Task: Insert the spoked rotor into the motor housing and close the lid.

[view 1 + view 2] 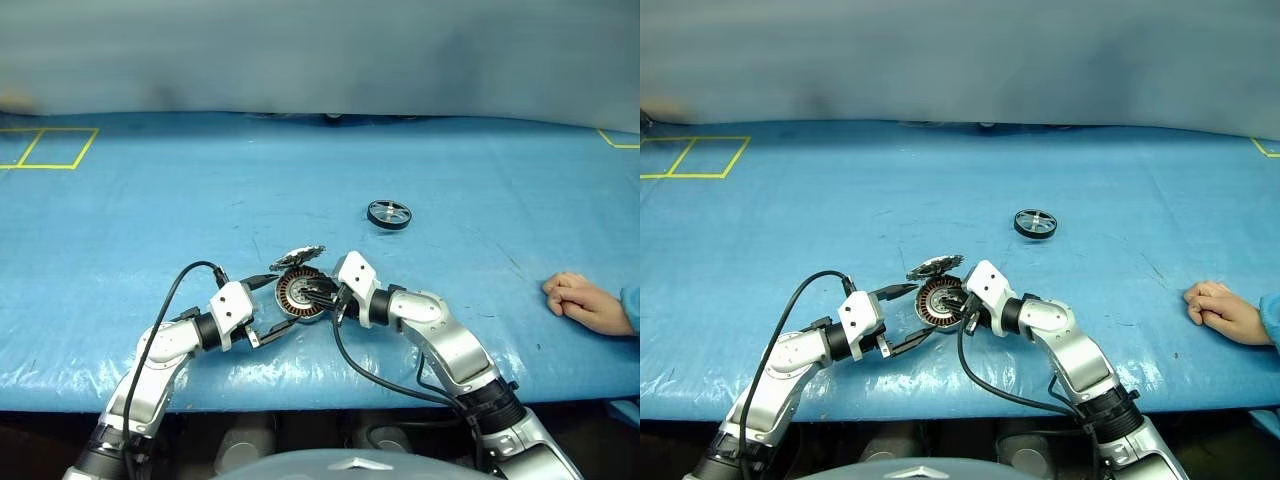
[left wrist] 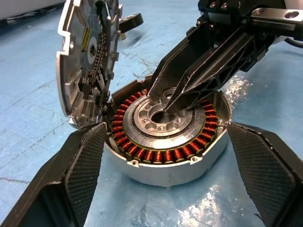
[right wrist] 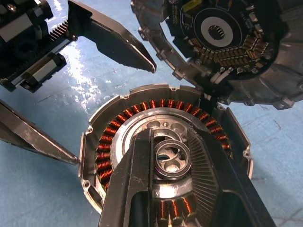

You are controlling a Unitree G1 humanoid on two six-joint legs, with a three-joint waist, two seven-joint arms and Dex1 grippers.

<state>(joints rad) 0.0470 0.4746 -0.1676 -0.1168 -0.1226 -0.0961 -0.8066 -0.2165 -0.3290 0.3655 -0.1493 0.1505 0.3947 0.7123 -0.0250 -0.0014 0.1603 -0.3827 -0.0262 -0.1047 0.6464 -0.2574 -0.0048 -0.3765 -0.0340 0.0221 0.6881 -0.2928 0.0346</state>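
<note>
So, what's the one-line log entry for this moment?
motor housing open, lid upright | left hand open, flanking housing | right hand at housing hub | spoked rotor on table, not inserted

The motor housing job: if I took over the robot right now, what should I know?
Left gripper: open, fingers on either side of the motor housing.
Right gripper: shut on a small silver ring at the housing's hub.
Lid: open, standing up at the housing's far edge.
Spoked rotor: lying apart on the blue table, untouched.
Left to do: fetch the rotor, insert it, close the lid.
</note>
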